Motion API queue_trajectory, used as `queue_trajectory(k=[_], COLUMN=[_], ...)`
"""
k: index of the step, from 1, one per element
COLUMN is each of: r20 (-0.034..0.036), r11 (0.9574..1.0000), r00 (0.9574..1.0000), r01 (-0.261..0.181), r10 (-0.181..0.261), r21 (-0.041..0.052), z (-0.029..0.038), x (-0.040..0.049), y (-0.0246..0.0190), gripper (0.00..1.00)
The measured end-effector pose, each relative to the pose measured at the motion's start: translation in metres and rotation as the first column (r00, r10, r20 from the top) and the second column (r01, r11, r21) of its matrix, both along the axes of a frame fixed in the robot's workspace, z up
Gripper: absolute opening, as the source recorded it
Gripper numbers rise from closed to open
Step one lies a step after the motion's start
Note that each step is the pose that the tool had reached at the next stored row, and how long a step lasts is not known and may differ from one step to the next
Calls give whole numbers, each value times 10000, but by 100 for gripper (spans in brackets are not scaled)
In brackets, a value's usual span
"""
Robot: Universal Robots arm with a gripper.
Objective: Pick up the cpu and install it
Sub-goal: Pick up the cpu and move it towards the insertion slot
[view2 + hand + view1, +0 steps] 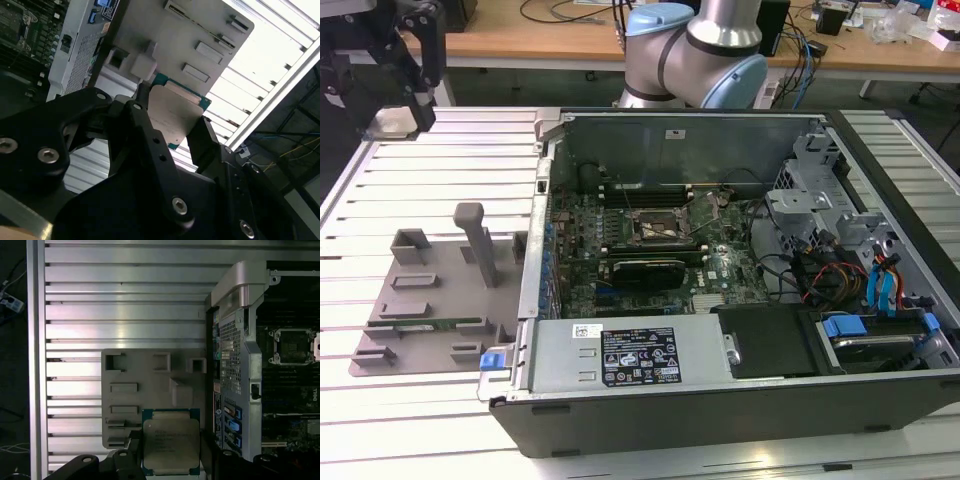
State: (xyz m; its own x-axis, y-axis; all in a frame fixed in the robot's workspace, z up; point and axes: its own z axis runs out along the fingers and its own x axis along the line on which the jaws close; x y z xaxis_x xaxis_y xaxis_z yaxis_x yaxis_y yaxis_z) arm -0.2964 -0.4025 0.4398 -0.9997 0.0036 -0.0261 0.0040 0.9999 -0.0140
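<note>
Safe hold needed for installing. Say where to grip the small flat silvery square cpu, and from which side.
Grip the small flat silvery square cpu by two opposite thin edges, coming square to its metal top. Being flat and thin, probably only its edges offer purchase; the gripper holds it so.

1. My arm (705, 45) shows in the exterior view as a silver tube with pale-blue joint caps, its lower joints sitting at the far middle of the scene.
2. I have the black gripper (408, 105) out at the exterior view's far left, well apart from those joints, its tip reaching downward.
3. In both wrist views the gripper (172, 122) (170, 455) is clamped on the cpu (172, 107) (170, 440).
4. The fingers (147, 137) (131, 457) press on two opposite edges of the chip, one on each side.
5. They are black linkage bars, pinned with silver bolts, angled inward toward the tips.
6. Between them the chip sits square, its pale metal face turned to the first wrist view.
</note>
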Motion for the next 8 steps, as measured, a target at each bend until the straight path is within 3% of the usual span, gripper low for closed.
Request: queue_trajectory(k=[8], r20=[0], r11=[10000], r00=[10000], r01=[0], r10=[0], r21=[-12], z=[-1], x=[178], y=[47], gripper=[55])
